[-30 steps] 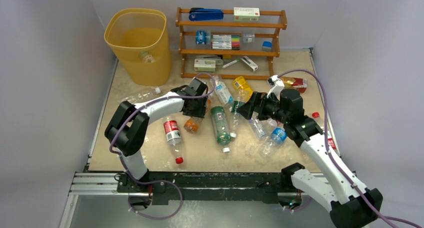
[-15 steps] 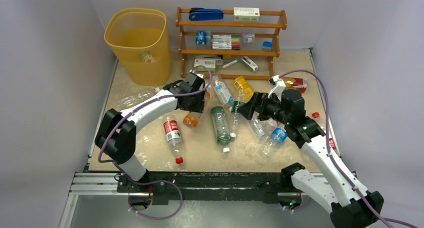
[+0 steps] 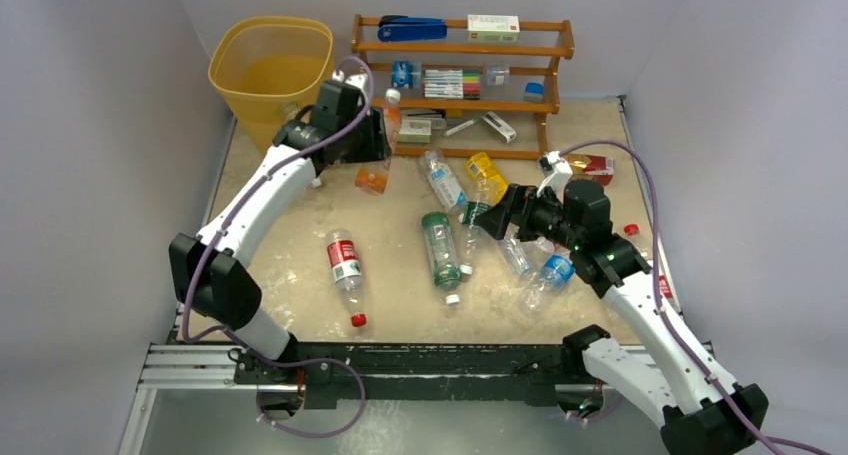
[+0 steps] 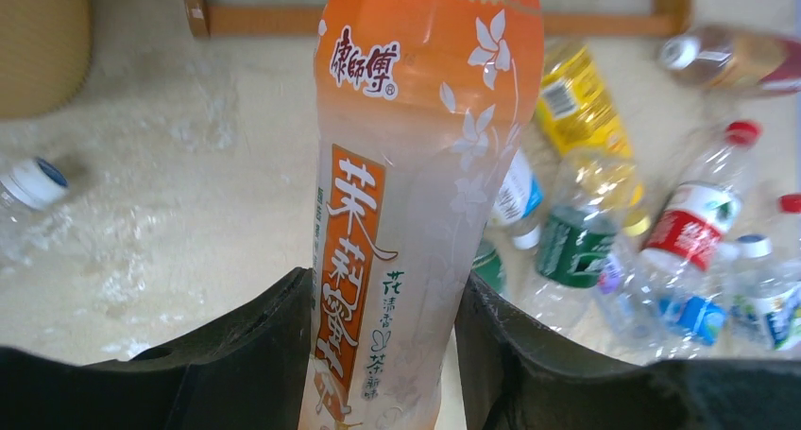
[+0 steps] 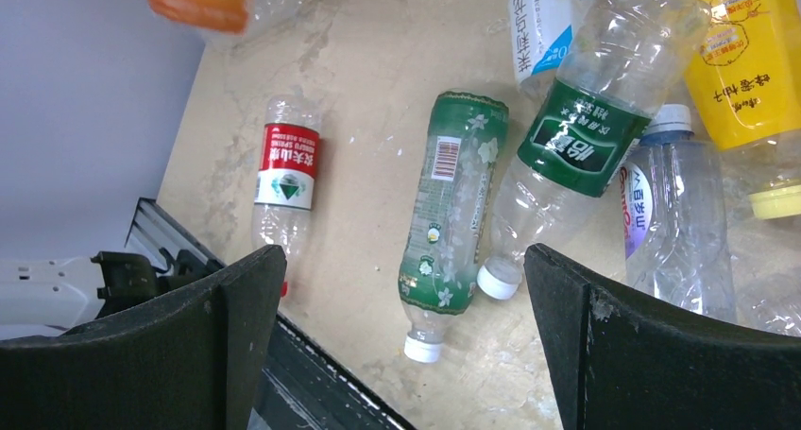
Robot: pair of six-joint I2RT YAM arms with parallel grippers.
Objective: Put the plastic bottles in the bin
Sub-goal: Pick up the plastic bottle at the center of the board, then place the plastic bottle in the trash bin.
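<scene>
My left gripper [image 3: 375, 140] is shut on an orange-labelled bottle [image 3: 378, 163], held in the air just right of the yellow bin [image 3: 222, 55]. In the left wrist view the bottle [image 4: 425, 165] fills the gap between the black fingers [image 4: 274, 335], and the bin's wall [image 4: 38, 43] shows at top left. My right gripper [image 3: 490, 215] hangs open over the pile of bottles. Below it lie a green floral bottle [image 5: 453, 198], a clear green-labelled one [image 5: 586, 137], a red-labelled one [image 5: 286, 180] and a yellow one [image 5: 746, 52]. One bottle lies inside the bin [image 3: 293, 112].
A brown wooden rack [image 3: 460, 75] with boxes, pens and a blue stapler stands at the back, right of the bin. Grey walls close both sides. A metal rail [image 3: 400, 360] runs along the near edge. A red-labelled bottle [image 3: 598, 165] lies behind the right arm.
My left arm has lifted the orange bottle off the table and carried it back and left, up beside the bin. The right arm has stayed put.
</scene>
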